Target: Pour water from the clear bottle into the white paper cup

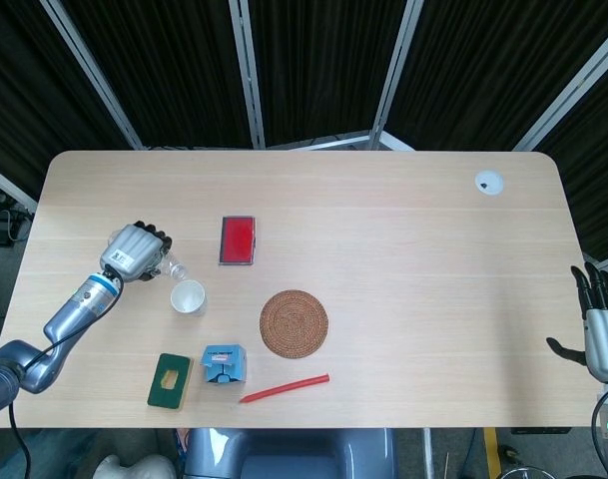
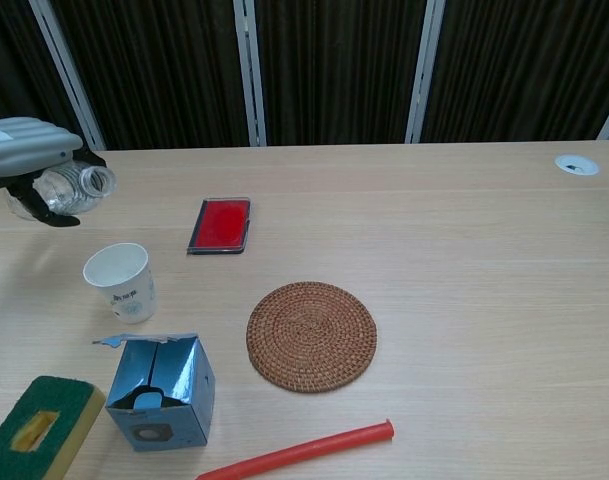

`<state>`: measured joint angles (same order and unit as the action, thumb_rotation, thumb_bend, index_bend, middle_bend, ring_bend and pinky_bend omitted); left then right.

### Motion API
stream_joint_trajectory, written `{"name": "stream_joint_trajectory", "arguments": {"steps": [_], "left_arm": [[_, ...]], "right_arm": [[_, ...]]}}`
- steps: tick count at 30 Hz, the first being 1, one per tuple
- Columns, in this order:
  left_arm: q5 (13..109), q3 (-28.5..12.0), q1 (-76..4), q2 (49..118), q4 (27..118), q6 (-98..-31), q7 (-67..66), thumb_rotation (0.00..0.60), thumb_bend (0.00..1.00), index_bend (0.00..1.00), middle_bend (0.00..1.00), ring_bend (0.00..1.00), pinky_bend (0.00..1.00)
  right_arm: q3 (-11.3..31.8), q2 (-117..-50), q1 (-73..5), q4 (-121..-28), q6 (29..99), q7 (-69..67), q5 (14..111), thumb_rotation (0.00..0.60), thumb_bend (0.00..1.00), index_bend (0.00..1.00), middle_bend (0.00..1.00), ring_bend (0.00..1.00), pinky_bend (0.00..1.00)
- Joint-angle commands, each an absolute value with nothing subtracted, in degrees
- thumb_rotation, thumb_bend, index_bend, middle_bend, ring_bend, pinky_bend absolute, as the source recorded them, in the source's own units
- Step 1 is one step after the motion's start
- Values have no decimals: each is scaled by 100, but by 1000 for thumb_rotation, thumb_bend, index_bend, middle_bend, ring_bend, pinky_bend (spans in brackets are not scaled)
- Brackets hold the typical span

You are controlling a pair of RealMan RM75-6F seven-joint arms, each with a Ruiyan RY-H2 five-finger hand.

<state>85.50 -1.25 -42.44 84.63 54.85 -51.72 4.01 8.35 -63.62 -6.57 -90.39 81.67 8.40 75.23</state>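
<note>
Above the table [image 1: 403, 239], left robot hand [image 1: 134, 251] grips clear bottle [image 2: 72, 188] near level, mouth rightward.

This looks like a robot test room: a plain wooden table [image 1: 383, 230] stands alone, with dark curtains [image 2: 334, 70] on metal frames behind it.

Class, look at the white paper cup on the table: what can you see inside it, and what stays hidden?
From the head view, the white paper cup shows only a pale interior; any water cannot be made out. In the chest view its wall hides only the lower inside.
</note>
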Motion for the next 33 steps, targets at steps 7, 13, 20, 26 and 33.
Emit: {"name": "stream_joint_trajectory", "arguments": {"steps": [7, 13, 20, 26, 33], "left_arm": [[7852, -708, -4139, 8221, 5863, -4880, 2825, 600, 541, 668, 523, 359, 368], [7543, -972, -4080, 8369, 5893, -4620, 4119, 600, 542, 670, 525, 360, 367], [7429, -1141, -4044, 8871, 5612, -4578, 4954, 600, 542, 669, 527, 359, 367], [7369, -1192, -4020, 9272, 5220, -4547, 5262, 600, 541, 671, 527, 359, 367], [7485, -1172, -4023, 9494, 4750, -4574, 5455, 600, 541, 671, 527, 359, 367]], "right_arm": [[829, -6370, -664, -9039, 8159, 851, 7531, 600, 0, 0, 0, 0, 0], [825, -6388, -676, -9035, 8144, 885, 7529, 600, 0, 0, 0, 0, 0], [830, -6413, -699, -8990, 8097, 913, 7491, 600, 0, 0, 0, 0, 0], [834, -6422, -709, -8932, 8053, 905, 7446, 600, 0, 0, 0, 0, 0], [849, -6435, -726, -8884, 8017, 908, 7403, 600, 0, 0, 0, 0, 0]]}}
